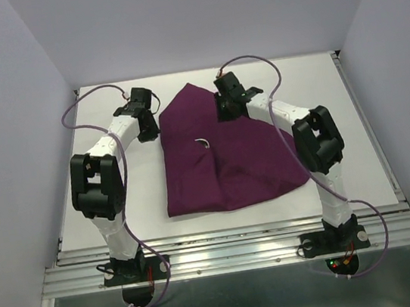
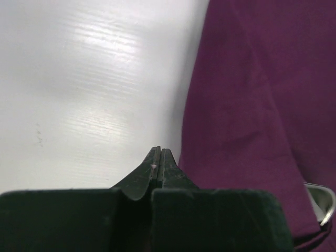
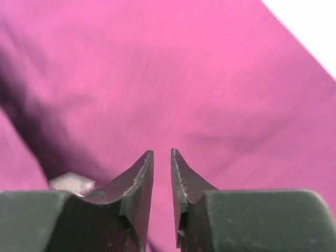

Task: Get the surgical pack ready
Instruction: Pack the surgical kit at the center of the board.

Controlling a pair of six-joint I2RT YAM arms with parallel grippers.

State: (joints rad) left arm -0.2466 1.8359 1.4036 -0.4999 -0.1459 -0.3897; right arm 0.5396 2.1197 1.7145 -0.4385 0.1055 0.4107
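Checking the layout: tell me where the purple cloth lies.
In the top view the purple cloth lies central on the table: the left gripper sits beside its left edge, the right gripper over its far part.

My pincer [image 3: 161, 152] pointed at the surgical pack [image 3: 184, 79], its two dark fingers parted by a narrow slit with nothing between them. Purple cloth filled nearly everything (a dark fold ran down the left). White counter [image 3: 315, 26] showed top right, and a small pale thing [image 3: 71, 182], too blurred to name, sat beside one finger.
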